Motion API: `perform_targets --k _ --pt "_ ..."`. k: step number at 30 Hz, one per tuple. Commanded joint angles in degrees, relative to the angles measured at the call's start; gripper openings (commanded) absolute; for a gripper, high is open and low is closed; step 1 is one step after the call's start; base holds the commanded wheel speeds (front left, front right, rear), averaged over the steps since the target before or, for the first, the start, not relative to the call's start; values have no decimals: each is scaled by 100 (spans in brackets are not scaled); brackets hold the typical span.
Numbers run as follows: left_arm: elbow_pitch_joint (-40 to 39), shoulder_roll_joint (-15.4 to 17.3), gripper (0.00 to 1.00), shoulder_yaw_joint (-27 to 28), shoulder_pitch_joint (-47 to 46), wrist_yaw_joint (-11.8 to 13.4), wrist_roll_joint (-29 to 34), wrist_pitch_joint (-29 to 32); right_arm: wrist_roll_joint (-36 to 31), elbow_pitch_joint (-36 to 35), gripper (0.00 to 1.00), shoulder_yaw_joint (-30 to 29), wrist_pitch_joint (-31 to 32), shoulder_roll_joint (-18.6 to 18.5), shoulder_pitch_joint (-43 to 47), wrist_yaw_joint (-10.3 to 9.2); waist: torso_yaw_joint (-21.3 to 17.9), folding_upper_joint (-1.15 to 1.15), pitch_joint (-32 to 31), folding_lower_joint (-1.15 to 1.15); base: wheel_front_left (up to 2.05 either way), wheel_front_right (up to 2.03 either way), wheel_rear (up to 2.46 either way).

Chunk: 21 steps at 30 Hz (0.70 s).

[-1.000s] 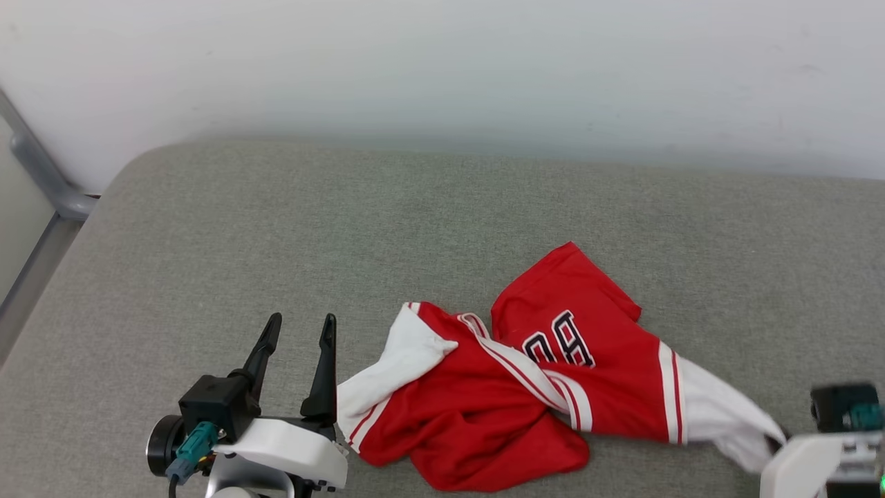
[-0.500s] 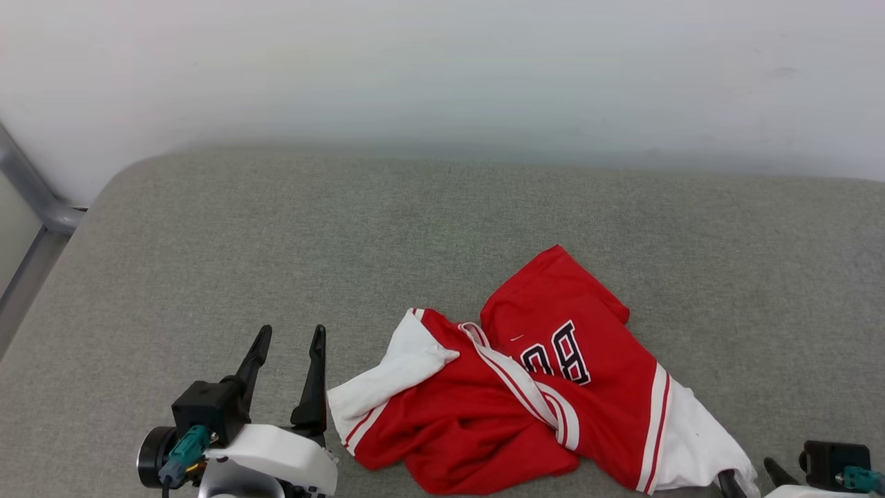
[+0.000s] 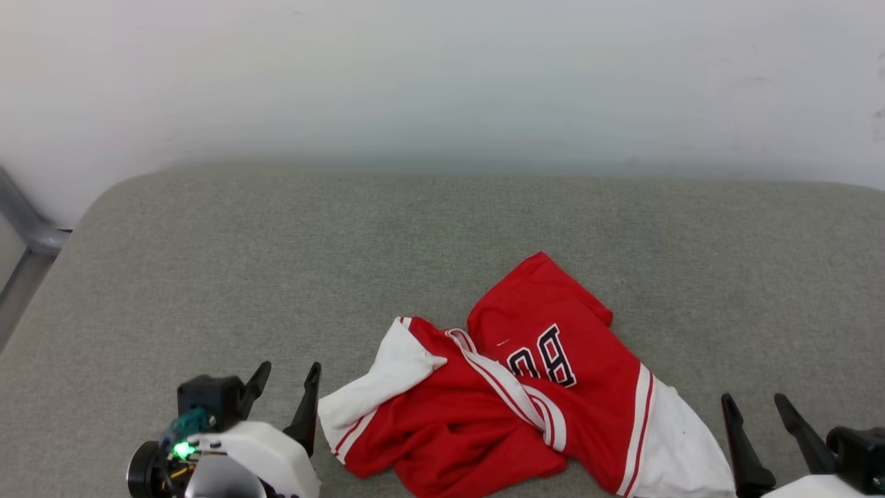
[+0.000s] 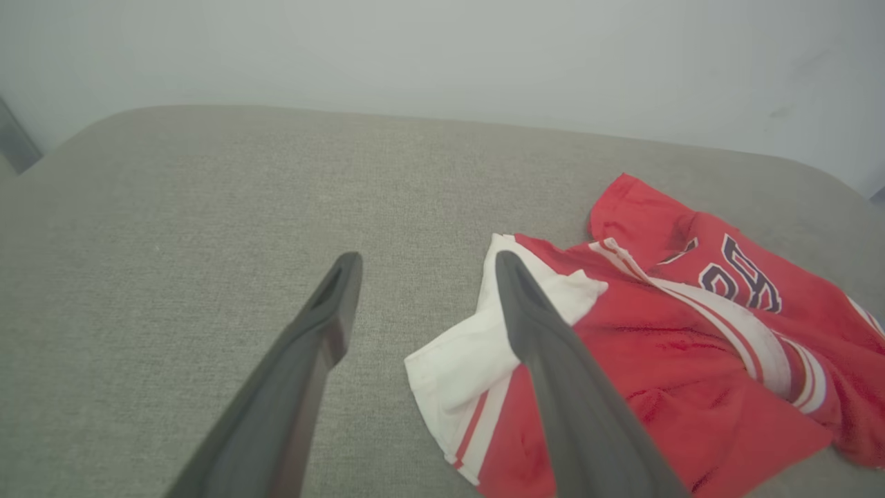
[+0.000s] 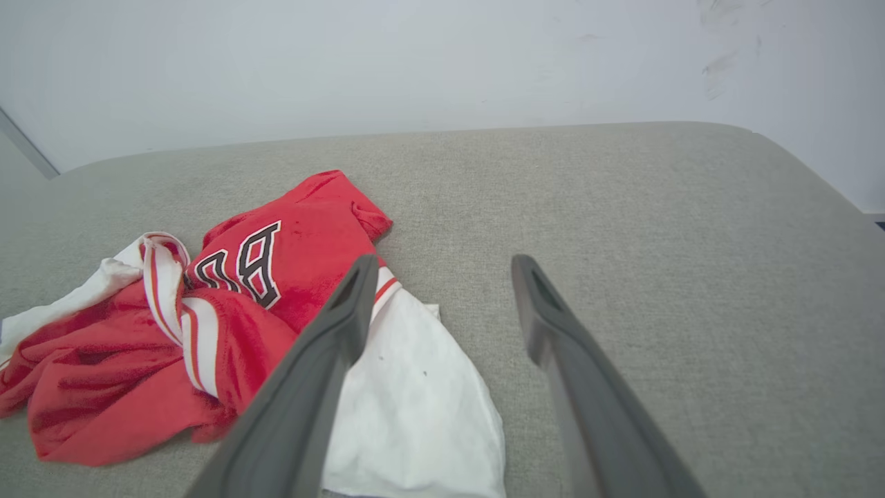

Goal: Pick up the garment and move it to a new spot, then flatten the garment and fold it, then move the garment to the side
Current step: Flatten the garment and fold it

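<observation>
- Lying crumpled on the grey cushioned surface [image 3: 346, 242], the garment [image 3: 511, 408] sits between the two end effectors. Its red cloth is twisted and its white parts lie at both ends.
- The left end effector [image 3: 291, 366] is released, with fingers spread and nothing between them. It stands just beside the white flap [image 3: 387, 373] at the garment's left end.
- The right end effector [image 3: 752, 398] is released too and holds nothing. It stands just beside the white panel [image 3: 681, 443] at the right end.
- A pinch into the heap may take several layers at once. The cloth would then rise as a bundle and would not open flat.
- The striped trim [image 3: 511, 394] crosses the middle like a twisted band. If both ends are pulled apart without undoing it, I think the twist will only tighten.
- The cloth looks thin and smooth, so a grasp on the edge alone could slip out during the lift.
- The surface is soft, and fingers pressed too deep could catch the upholstery together with the cloth.
- The garment's lower part reaches the bottom of the head view, so I cannot tell how near the front edge it lies. A pull toward the robot might drag it off.
</observation>
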Motion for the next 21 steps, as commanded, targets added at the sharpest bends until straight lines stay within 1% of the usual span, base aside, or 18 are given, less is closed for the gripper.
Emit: perform_targets --k 1,5,6,8,11,14,21 --pt "39 108 100 -65 -177 -106 -123 391 0 -138 100 37 30 12 28 -4 -43 0 29 0 0 0 0" --pt "168 336 100 -255 -487 -381 -398 1425 1 -403 100 136 128 12 -65 -4 -161 0 208 0 0 0 0" --pt "253 394 100 -333 -665 -501 -528 1862 -5 -470 100 175 169 12 -127 -4 -232 0 328 0 0 0 0" --pt "393 462 100 -408 -839 -603 -645 2265 -2 -515 100 232 145 12 -201 -4 -305 0 450 0 0 0 0" --pt "602 485 100 -502 -1084 -732 -778 2735 -9 -533 100 272 130 11 -320 -4 -401 0 643 0 0 0 0" --pt "882 517 100 -591 -1288 -826 -859 3080 -5 -507 100 302 103 12 -414 -4 -477 0 802 0 0 0 0" --pt "1504 542 100 -849 -1526 -1081 -946 3675 27 -421 100 330 30 13 -593 -3 -561 0 998 0 0 0 0"
